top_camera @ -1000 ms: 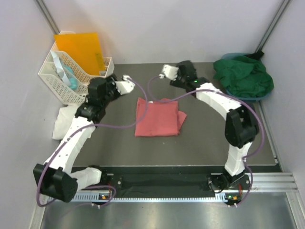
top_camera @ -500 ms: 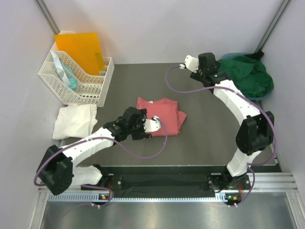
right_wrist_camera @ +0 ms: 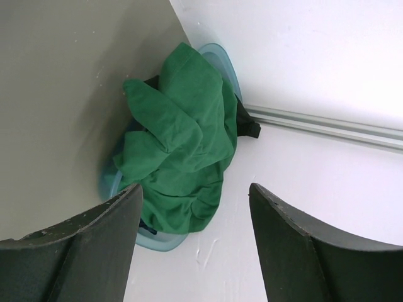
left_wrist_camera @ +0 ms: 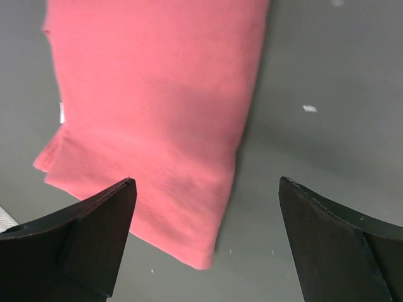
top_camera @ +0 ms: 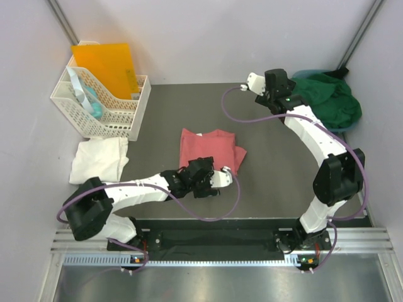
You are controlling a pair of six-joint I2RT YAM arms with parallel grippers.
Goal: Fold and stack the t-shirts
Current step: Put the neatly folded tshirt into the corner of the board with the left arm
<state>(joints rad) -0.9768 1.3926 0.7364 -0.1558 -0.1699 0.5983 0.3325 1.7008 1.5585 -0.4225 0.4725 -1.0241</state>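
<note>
1. The left gripper (top_camera: 221, 177) has swung from beside the basket (top_camera: 101, 107) at upper left down to lower centre. The right gripper (top_camera: 255, 82) has shifted right.
2. The folded salmon-pink t-shirt (top_camera: 208, 154) lies flat at frame centre, its corner just ahead of the left jaws.
3. Left jaws: spread wide, holding nothing.
4. Right jaws: partly spread, holding nothing. The dark green t-shirt (right_wrist_camera: 179, 141) is heaped in a blue tub (right_wrist_camera: 217, 53) at upper right, ahead of them and apart.
5. Count: at least four t-shirts: salmon-pink, white, dark green and black. The white t-shirt (top_camera: 99, 159) lies at left, below the basket.
</note>
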